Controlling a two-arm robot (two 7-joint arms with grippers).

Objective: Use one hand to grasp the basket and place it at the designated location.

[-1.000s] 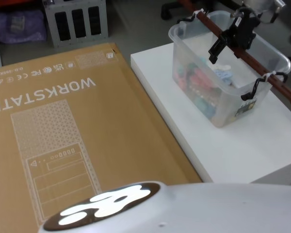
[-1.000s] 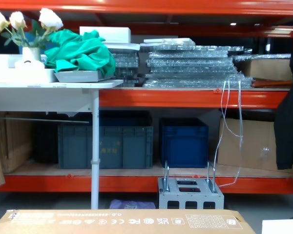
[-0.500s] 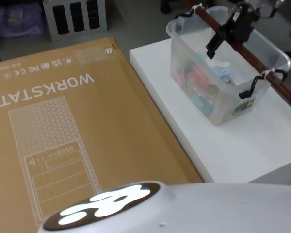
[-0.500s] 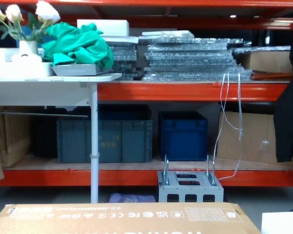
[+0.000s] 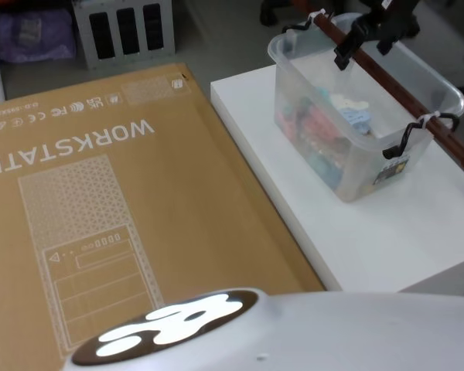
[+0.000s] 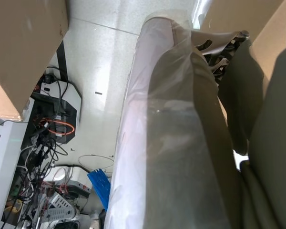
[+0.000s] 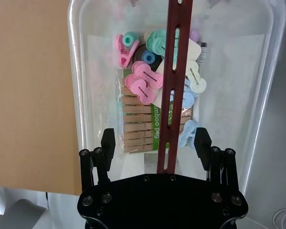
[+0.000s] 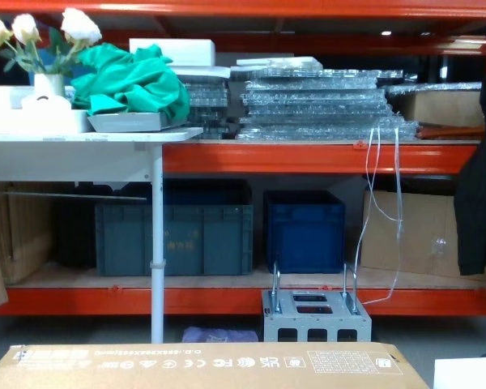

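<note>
The basket [image 5: 356, 166], a translucent whitish tub holding coloured clips and a pack of wooden pegs, stands on the white table [image 5: 387, 232] at the right. Its long reddish-brown slotted handle bar [image 5: 394, 89] lies across the rim, tied at both ends. My right gripper [image 5: 363, 48] hovers over the far part of the bar, open. In the right wrist view the handle bar [image 7: 176, 57] runs between the two spread fingers of that gripper [image 7: 155, 142], with the basket [image 7: 76, 71] below; the fingers do not touch it. The left arm's white cover takes up much of the left wrist view.
A large flat cardboard box [image 5: 100, 193] lies left of the white table, its edge close to the table side; the box [image 8: 202, 365] also shows in the chest view. A grey metal block [image 8: 316, 320] stands on the floor beyond. Orange shelving with blue crates [image 8: 174, 239] is behind.
The right gripper has lifted off the handle bar and moved toward the basket's far end. The basket has stayed on the white table.
</note>
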